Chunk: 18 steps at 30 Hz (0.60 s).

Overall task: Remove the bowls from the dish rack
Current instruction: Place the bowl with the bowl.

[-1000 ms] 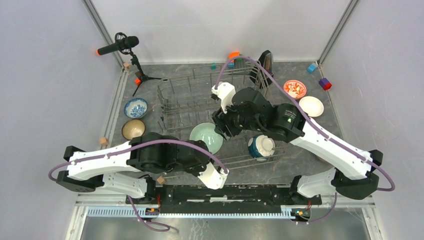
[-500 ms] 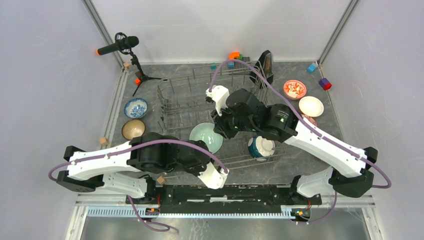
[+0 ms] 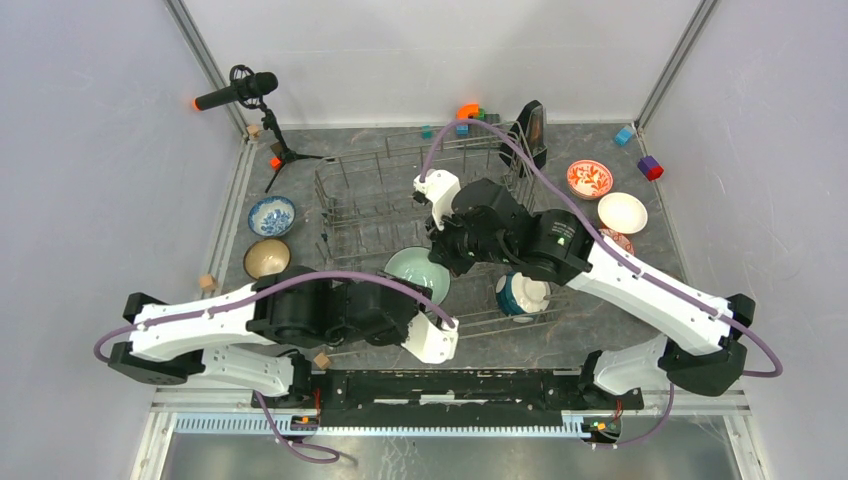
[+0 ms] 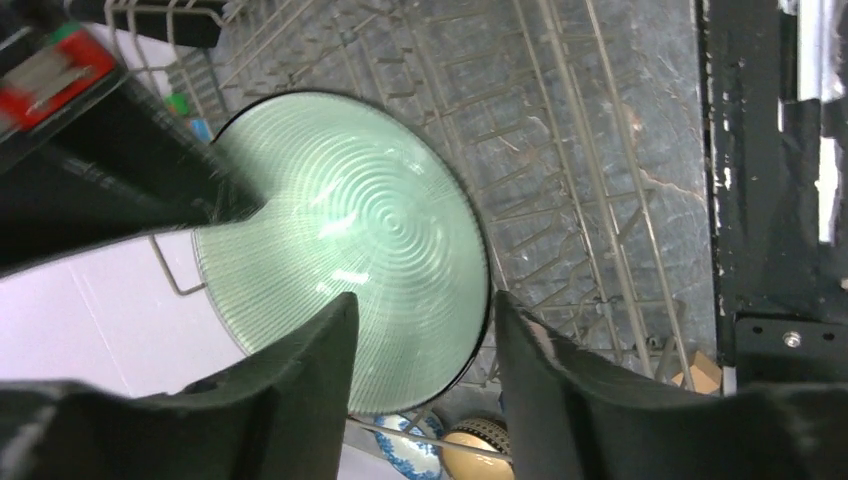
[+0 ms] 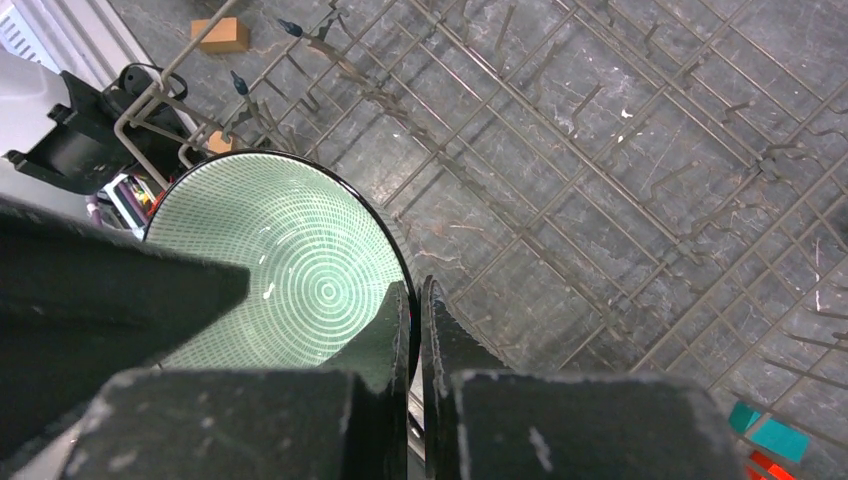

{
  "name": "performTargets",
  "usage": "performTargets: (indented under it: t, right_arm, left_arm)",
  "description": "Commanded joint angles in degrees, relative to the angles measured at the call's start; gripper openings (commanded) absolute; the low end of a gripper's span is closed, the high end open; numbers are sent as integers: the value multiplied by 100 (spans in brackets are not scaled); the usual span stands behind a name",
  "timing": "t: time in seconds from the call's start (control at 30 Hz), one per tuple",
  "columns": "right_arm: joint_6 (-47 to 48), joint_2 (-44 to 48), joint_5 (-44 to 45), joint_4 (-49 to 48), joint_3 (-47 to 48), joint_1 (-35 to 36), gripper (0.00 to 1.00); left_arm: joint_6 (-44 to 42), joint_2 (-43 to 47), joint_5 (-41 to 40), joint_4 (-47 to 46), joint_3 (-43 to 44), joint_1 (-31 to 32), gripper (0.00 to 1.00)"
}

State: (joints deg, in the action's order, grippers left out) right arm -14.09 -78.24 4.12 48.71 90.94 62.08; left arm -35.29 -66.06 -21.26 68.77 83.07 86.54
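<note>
The dish rack stands mid-bench. Its upright tines can snag a bowl that is lifted at a tilt. The rack holds one bowl: the teal bowl at near right. The mint green bowl is held above the rack. The right claw is clenched on the mint green bowl's right rim. This thin pinch may slip or let the bowl swing. The left claw is released, its fingers apart on either side of the near rim, and a lift may knock it.

Even light, glare on bowl
</note>
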Motion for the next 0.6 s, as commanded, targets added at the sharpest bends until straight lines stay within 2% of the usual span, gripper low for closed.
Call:
performTargets:
  t: [0.0, 0.03, 0.07, 0.27, 0.4, 0.57]
  right_arm:
    - [18, 258, 124, -286, -6, 22, 0]
    - [10, 281, 163, -320, -1, 16, 0]
    - [11, 311, 233, -345, 10, 14, 0]
    - [36, 606, 802, -580, -205, -129, 0]
    - [-2, 891, 854, -865, -647, -364, 0]
    - [-67, 1089, 827, -1155, -1077, -629, 0]
  left_arm:
    - [495, 312, -576, -343, -25, -1, 70]
    - [575, 358, -664, -411, -14, -1, 77]
    - [690, 392, -717, -446, 34, -4, 99]
    - [1752, 655, -1602, -899, 391, -11, 100]
    - [2685, 845, -1732, -1304, 223, -13, 100]
    - [4722, 1617, -1840, -3474, -1084, -9, 100]
